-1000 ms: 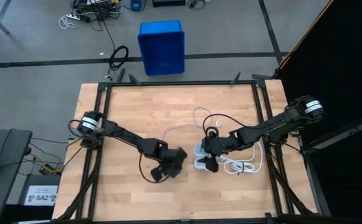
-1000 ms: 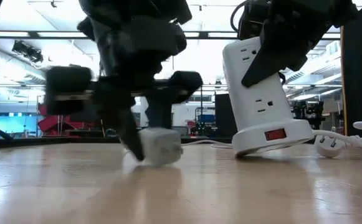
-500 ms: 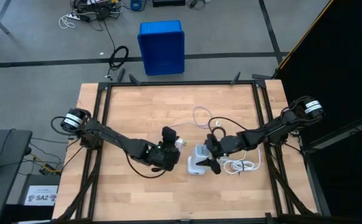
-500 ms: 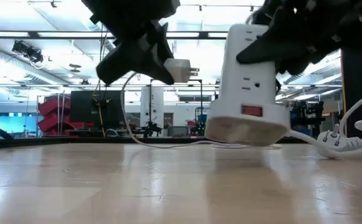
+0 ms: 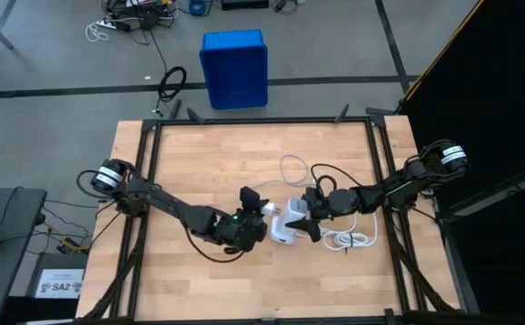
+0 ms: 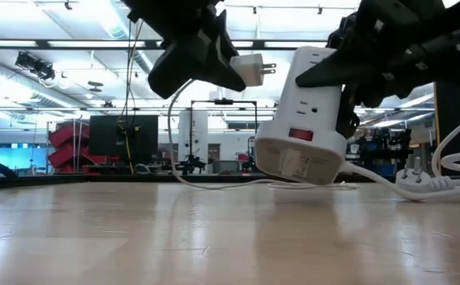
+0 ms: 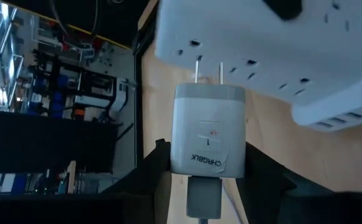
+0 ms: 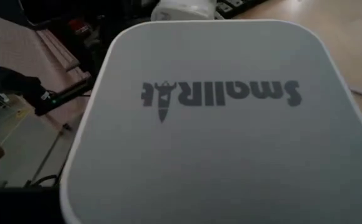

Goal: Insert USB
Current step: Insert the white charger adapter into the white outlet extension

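My left gripper is shut on a small white charger cube, held above the table's middle. Its two prongs point at the socket face of the white power tower, a short gap away. A grey plug sticks into the cube's back end. My right gripper is shut on the tower, whose top fills the right wrist view. The thin white USB cable lies looped on the table behind them. My left gripper pinches the cube's two opposite sides between its fingers, near its back end. It comes nearly level from the table's left. The cube is lifted clear, prongs toward the tower. My right gripper holds the tower near its top end, with dark fingers on opposite sides, coming from the table's right. The tower is tilted, base low and toward the left; it looks clear of the table.
The tower's thicker bundled white cord and its plug lie on the table to the right of the tower. A dark frame edges the table. A blue crate stands on the floor beyond the far edge.
My left gripper has risen with the cube off the table and turned it, so that its prongs now face the tower. My right gripper has tipped the tower's base toward the left and raised it off the table.
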Robot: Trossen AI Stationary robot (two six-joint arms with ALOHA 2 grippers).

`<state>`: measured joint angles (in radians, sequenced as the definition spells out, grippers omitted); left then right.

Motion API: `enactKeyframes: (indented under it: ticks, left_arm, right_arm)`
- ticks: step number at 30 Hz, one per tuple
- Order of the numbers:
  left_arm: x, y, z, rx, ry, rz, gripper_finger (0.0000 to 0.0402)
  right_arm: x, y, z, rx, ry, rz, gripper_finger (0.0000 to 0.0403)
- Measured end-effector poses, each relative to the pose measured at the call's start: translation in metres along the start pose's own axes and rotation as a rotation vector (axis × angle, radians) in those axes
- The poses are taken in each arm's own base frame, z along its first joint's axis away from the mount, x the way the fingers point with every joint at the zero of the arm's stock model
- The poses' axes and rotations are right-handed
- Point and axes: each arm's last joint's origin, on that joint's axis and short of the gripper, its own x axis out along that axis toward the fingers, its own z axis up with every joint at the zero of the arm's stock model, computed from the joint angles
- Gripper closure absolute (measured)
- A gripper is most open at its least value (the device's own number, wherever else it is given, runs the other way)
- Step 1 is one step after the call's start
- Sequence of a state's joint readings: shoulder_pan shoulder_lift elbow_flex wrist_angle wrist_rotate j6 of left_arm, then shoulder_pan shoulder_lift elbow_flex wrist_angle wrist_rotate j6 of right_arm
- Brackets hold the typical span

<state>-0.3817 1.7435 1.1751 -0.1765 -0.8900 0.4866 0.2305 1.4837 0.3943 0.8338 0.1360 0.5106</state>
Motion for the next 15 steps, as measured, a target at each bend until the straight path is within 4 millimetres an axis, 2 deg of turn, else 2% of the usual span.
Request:
enactKeyframes:
  ticks: [6,15]
  left_arm:
    - [0.0,-0.002,0.0,0.005,-0.023,-0.053,0.0278]
    - [0.008,-0.016,-0.004,0.067,0.019,-0.082,0.0278]
  right_arm:
    - [0.0,0.0,0.002,-0.056,-0.013,0.011,0.0143]
    - [0.003,0.0,0.011,-0.064,-0.034,0.076,0.0143]
